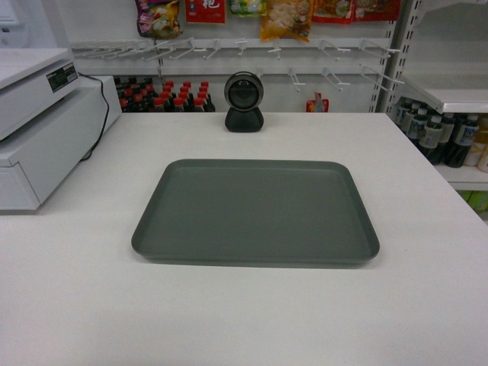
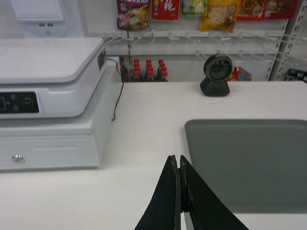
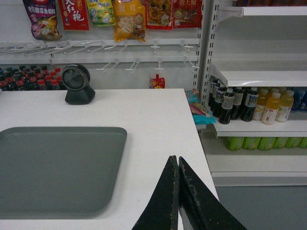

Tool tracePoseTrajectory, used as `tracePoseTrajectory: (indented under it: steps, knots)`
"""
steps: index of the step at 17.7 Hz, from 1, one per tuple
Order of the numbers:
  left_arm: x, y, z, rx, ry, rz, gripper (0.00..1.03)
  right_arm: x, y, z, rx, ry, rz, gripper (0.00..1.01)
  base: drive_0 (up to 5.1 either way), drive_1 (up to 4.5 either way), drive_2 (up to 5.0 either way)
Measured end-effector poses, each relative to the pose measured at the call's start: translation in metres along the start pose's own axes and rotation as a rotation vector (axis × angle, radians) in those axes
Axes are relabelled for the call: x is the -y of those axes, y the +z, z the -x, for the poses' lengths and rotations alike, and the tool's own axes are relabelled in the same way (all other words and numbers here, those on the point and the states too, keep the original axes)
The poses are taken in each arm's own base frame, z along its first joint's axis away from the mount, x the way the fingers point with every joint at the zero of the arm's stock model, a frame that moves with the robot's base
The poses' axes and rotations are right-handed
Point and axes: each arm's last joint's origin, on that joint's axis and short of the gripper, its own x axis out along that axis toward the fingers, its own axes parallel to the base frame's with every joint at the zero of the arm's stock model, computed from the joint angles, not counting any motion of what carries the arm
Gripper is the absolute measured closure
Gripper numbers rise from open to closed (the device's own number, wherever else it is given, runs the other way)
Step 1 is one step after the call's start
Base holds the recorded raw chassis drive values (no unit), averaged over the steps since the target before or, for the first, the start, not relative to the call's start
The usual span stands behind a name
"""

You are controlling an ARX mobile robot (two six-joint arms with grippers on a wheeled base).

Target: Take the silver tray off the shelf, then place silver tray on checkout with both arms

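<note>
One tray: the silver tray (image 1: 255, 213) is lying flat on the checkout (image 1: 396, 305), out in the middle of the counter, with nothing touching it.
Tray make: matte, rectangular, with rounded corners and a low raised rim; it is showing no marking.
Checkout surface: a wide, flat, smooth white top is bearing the tray, the scanner and the register.
Scanner: a black scanner (image 1: 244, 101) with a round head on a short base is standing at the far edge of the counter, well apart from the tray.
Register: a boxy white register (image 2: 53, 96) is sitting at the counter's left end, with a dark panel on its front and a black cable trailing down behind it.
Left claw: the left gripper (image 2: 179, 165) is held level, back short of the tray, its thin black fingers pressed together on nothing.
Right claw: the right gripper (image 3: 178, 165) is held level, back from the tray, its scuffed black fingers likewise closed and gripping nothing.
Writing: snack packets (image 3: 129, 17) are hanging on white pegs behind; a red one is carrying Chinese characters too small to read surely.
Bottles: dark red-capped bottles (image 1: 164, 97) are standing behind the counter.
</note>
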Motion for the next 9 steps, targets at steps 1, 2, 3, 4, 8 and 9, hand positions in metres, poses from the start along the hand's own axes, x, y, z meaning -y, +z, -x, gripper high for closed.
tracePoseTrajectory:
  steps: [1,2,3,4,8,9]
  knots:
    - [0.000,-0.003,0.007,-0.014,0.001,0.000,1.02,0.000,0.000,0.006,-0.001,-0.001,0.000,0.98,0.0,0.00,0.0]
    - [0.000,-0.001,0.013,0.000,0.000,0.000,1.02,0.000,-0.001,0.012,-0.008,-0.001,0.000,0.98,0.0,0.00,0.0]
    - [0.000,0.002,0.019,0.016,0.000,0.000,1.02,0.000,-0.002,0.018,-0.009,-0.001,0.000,0.98,0.0,0.00,0.0]
    - [0.000,0.002,0.024,0.012,0.000,0.000,1.02,0.000,-0.001,0.022,-0.003,-0.001,0.000,0.98,0.0,0.00,0.0]
    - [0.000,0.002,0.042,0.014,0.000,0.000,1.02,0.000,0.000,0.039,-0.001,-0.001,0.000,0.98,0.0,0.00,0.0]
    - [0.000,0.002,0.046,0.013,0.000,0.000,1.02,0.000,0.001,0.043,0.003,-0.001,0.000,0.98,0.0,0.00,0.0]
